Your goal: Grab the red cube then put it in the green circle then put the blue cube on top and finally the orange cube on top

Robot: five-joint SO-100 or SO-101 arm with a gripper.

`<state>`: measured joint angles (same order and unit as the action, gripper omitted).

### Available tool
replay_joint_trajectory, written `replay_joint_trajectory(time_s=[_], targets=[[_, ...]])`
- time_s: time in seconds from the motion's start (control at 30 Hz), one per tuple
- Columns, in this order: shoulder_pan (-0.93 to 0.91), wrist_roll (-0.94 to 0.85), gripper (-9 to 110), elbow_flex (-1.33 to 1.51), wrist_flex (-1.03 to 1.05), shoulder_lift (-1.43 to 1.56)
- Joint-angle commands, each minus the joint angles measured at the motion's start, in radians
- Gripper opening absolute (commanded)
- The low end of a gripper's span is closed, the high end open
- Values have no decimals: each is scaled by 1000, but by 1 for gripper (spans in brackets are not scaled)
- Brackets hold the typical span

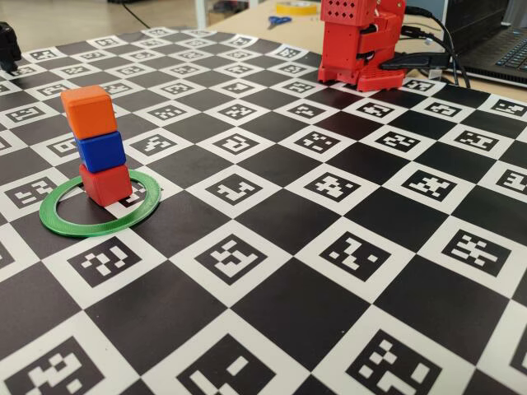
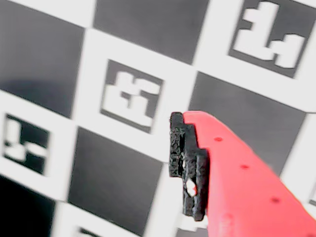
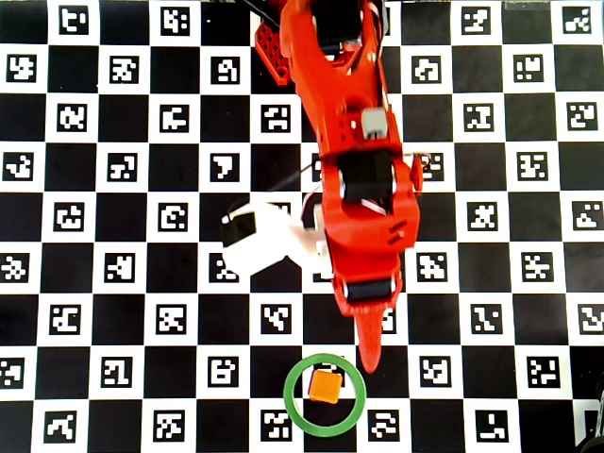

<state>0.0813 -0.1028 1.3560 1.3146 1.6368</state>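
In the fixed view a three-cube stack stands inside the green circle (image 1: 62,224): the red cube (image 1: 106,183) at the bottom, the blue cube (image 1: 100,151) on it, the orange cube (image 1: 89,111) on top. From overhead only the orange cube (image 3: 326,387) shows inside the green circle (image 3: 294,412); the other two are hidden under it. My gripper (image 3: 371,355) hangs just up and right of the ring, apart from the stack. The wrist view shows one red finger with its black pad (image 2: 185,163) bare and only the checkered mat beside it.
The red arm base (image 1: 362,41) stands at the mat's far edge, with cables and a laptop (image 1: 502,49) to its right. Scissors (image 1: 278,20) and a yellow tape roll (image 1: 296,6) lie beyond the mat. A white block (image 3: 257,238) juts from the arm.
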Motion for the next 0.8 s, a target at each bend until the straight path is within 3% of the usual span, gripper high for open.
replay_joint_trajectory(time_s=[0.0, 0.3, 0.47, 0.77], targets=[[-12, -64, 37, 120, -34, 207], [-61, -206, 17, 488, -83, 442], [-92, -316, -4, 689, -120, 546], [-164, -515, -6, 1065, -353, 756]])
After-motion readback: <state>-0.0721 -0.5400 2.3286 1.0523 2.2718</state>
